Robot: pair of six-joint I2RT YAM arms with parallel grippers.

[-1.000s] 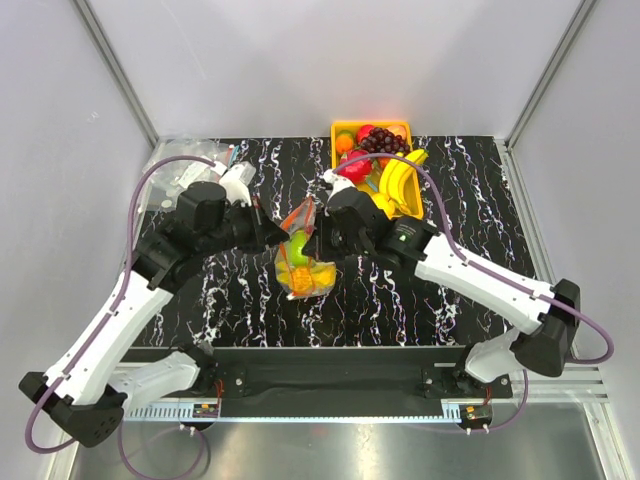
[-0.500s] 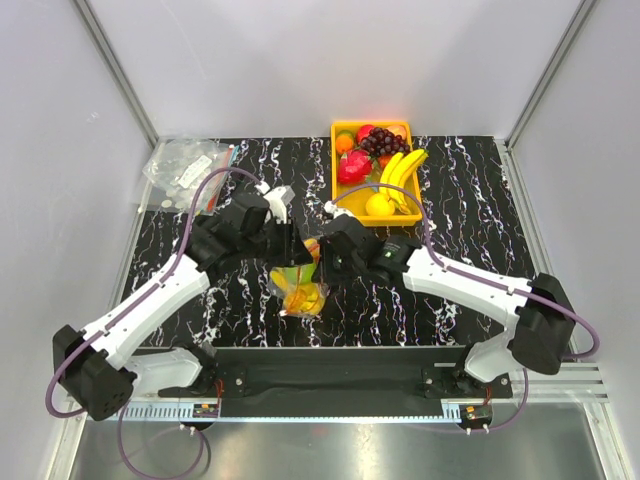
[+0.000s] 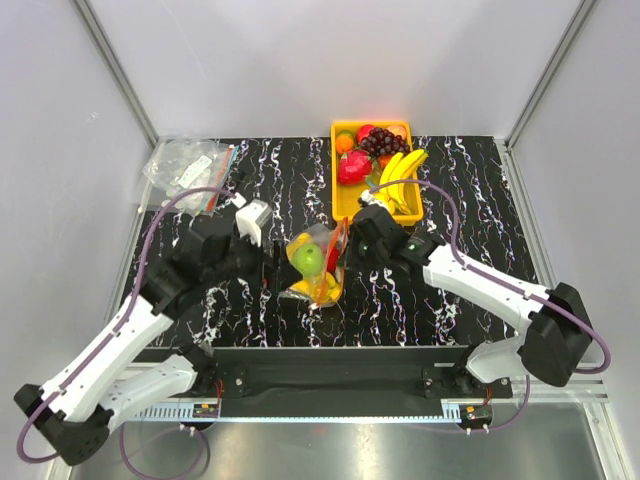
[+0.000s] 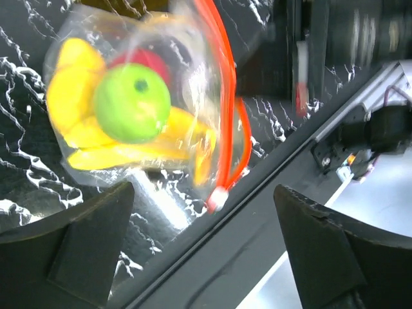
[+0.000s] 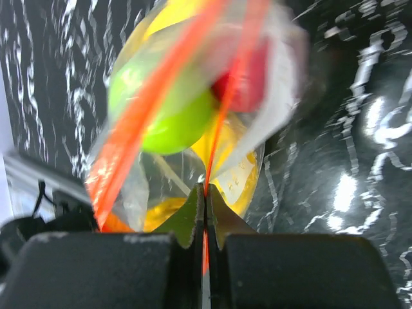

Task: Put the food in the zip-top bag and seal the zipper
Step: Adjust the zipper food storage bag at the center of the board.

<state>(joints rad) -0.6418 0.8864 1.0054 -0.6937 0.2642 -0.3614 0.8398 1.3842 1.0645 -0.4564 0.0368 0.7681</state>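
Observation:
The clear zip-top bag hangs tilted over the middle of the black table. It holds food: a green fruit, yellow pieces and something red. Its red-orange zipper runs up the bag's right side. My right gripper is shut on the zipper strip, and in the top view the right gripper sits at the bag's right edge. My left gripper stands wide open just left of the bag, with nothing between its fingers. From above, the left gripper is apart from the bag.
A yellow tray at the back holds bananas, grapes and a red fruit. A pile of clear packets lies at the back left corner. The table's front rail runs in front of the bag.
My left gripper has opened, let go of the bag and moved a little toward the front. My right gripper, still shut on the zipper, has carried the bag a little right and back.

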